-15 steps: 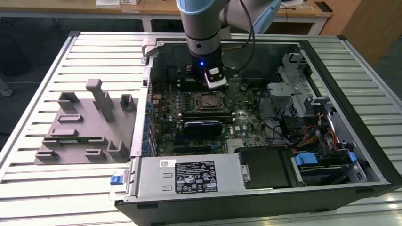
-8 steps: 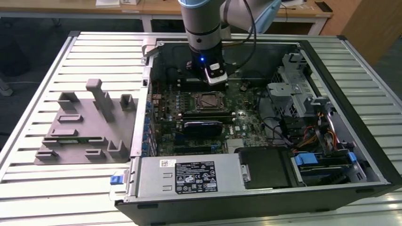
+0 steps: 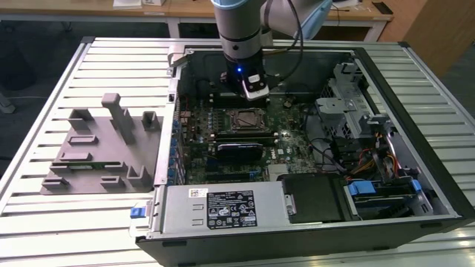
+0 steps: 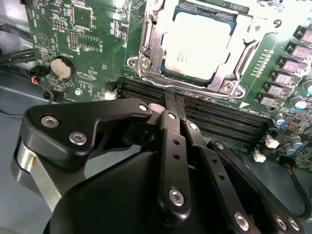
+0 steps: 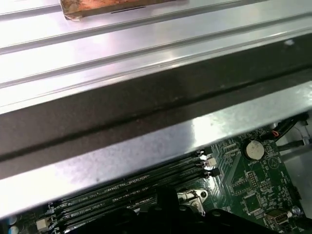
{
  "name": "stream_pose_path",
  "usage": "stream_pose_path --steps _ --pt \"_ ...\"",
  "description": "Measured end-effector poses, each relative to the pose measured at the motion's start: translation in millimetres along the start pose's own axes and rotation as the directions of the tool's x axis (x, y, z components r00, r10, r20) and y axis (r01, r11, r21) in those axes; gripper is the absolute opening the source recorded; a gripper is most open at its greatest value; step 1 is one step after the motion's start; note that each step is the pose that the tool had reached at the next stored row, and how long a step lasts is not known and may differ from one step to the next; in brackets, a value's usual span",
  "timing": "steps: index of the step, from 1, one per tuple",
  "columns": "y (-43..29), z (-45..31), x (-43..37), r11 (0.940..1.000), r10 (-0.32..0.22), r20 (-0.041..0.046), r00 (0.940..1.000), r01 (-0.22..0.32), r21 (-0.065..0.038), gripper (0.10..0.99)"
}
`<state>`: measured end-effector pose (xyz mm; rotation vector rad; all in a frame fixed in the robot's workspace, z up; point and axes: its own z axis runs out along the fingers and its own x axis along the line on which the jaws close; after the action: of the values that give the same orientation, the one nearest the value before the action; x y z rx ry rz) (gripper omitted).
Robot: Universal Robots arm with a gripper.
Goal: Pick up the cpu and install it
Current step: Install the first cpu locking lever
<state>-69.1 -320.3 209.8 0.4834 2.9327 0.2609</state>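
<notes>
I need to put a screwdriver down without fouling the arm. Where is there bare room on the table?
The slatted table is bare beyond the grey fixture tray, and along the near edge in front of it. Its strip right of the computer case is bare too. Inside the case it is crowded: the gripper hangs just beyond the cpu seated in its socket.

An open computer case (image 3: pixel 415 139) lies on the slatted bench (image 3: pixel 44 222), toward the exterior view's right edge. The fixture tray (image 3: pixel 97 156) sits on the bench just beside the case, toward the exterior view's left edge. Inside the case the motherboard (image 3: pixel 222 161) lies flat, and the cpu (image 4: pixel 197 46) sits in its socket (image 4: pixel 151 53). The memory slots (image 4: pixel 214 117) run alongside the socket. The gripper (image 3: pixel 255 89) hangs above the board, near the case's far wall.
</notes>
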Motion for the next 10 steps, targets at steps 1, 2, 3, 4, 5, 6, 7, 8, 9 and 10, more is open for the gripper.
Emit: stream_pose_path --steps 1,2,3,4,5,6,7,8,9,10 --pt "0.2 0.3 -0.7 1.0000 -0.001 -0.0016 1.0000 0.001 0.007 0.106" --pt "0.4 0.5 -1.5 0.9999 -0.001 -0.0037 1.0000 0.001 0.014 0.106" --pt "0.7 0.8 -2.5 0.9998 -0.002 -0.0065 1.0000 0.002 0.022 0.106" --pt "1.1 1.1 -3.8 0.9996 -0.002 -0.0095 1.0000 0.002 0.030 0.106" --pt "1.4 1.4 -5.0 0.9993 -0.002 -0.0124 0.9999 0.003 0.037 0.106" --pt "1.6 1.7 -6.3 0.9990 -0.002 -0.0156 0.9999 0.003 0.045 0.106" --pt "1.9 1.9 -7.5 0.9986 -0.003 -0.0186 0.9998 0.003 0.052 0.106" --pt "3.0 3.1 -12.9 0.9962 -0.004 -0.0316 0.9995 0.006 0.086 0.106" --pt "3.2 3.4 -14.0 0.9956 -0.004 -0.0336 0.9994 0.007 0.094 0.106" --pt "3.4 3.6 -15.0 0.9949 -0.004 -0.0354 0.9994 0.008 0.101 0.106"
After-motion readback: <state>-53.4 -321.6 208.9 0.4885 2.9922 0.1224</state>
